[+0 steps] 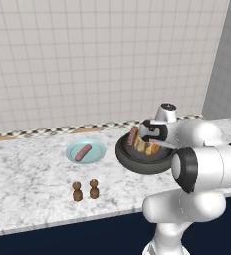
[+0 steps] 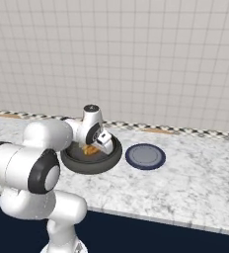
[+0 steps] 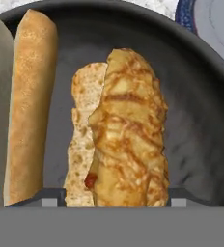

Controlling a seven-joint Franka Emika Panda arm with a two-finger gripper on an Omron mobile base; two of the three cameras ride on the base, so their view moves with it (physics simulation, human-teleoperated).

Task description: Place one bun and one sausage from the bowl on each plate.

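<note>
The dark bowl (image 1: 132, 162) (image 2: 94, 164) (image 3: 201, 125) sits mid-counter. In it lie a golden bun (image 3: 131, 130) (image 1: 148, 149) (image 2: 90, 149), a smooth tan bun (image 3: 85, 120) lying apart beside it, and one sausage (image 3: 29, 96) (image 1: 133, 136) along the bowl's wall. My gripper (image 3: 116, 197) (image 1: 150, 143) (image 2: 99, 145) hangs low over the bowl, open, its fingertips (image 3: 51, 196) straddling the near end of the golden bun. The teal plate (image 1: 98, 149) holds the other sausage (image 1: 82, 153). The navy plate (image 2: 145, 156) (image 3: 215, 24) is bare.
Two brown wooden shakers (image 1: 77, 191) (image 1: 94, 189) stand near the counter's front edge, in front of the teal plate. A tiled wall runs behind the marble counter (image 1: 33, 174).
</note>
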